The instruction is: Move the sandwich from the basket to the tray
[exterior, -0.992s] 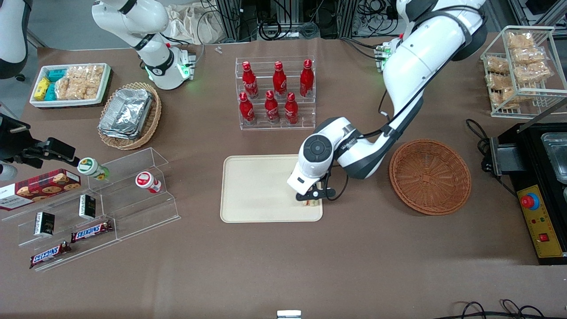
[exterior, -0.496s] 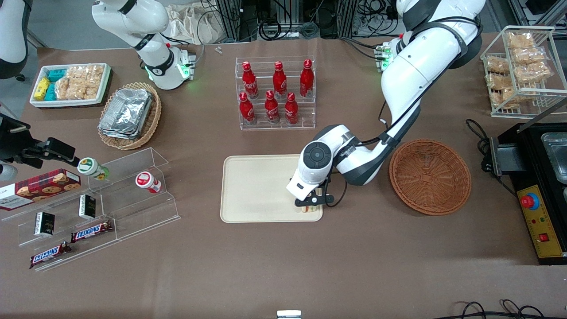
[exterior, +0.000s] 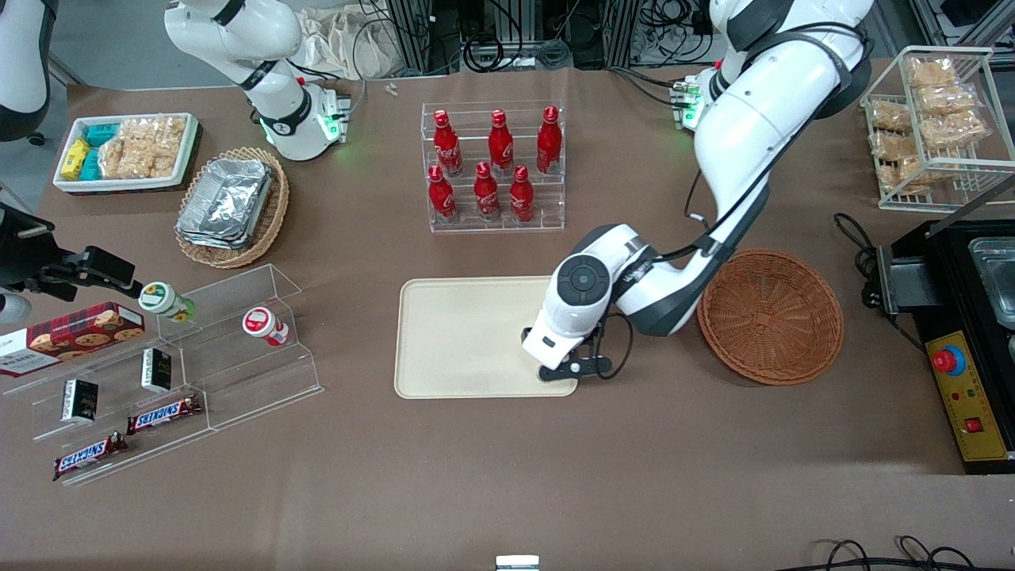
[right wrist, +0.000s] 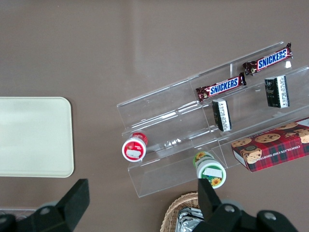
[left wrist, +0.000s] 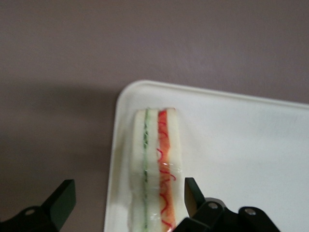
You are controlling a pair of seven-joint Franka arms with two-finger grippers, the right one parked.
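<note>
The sandwich (left wrist: 154, 159), pale bread with a green and a red-orange layer along its edge, lies on the cream tray (left wrist: 241, 145) close to one rounded corner. My gripper (left wrist: 128, 186) is open and straddles it, one finger (left wrist: 190, 191) close beside the red layer and the other well clear over the table. In the front view the gripper (exterior: 567, 369) hangs low over the tray's (exterior: 460, 333) corner nearest the camera on the basket's side, and it hides the sandwich. The reddish-brown wicker basket (exterior: 769, 317) stands beside the tray, toward the working arm's end, with nothing in it.
A clear rack of red bottles (exterior: 496, 170) stands farther from the camera than the tray. An acrylic shelf of snacks (exterior: 174, 357), a tan basket of foil trays (exterior: 230, 202) and a white snack tray (exterior: 127, 151) lie toward the parked arm's end. A black box (exterior: 967, 333) stands beside the basket.
The wrist has shifted a little toward the camera. The sandwich, which showed under the gripper in the earlier front views, is now covered by it.
</note>
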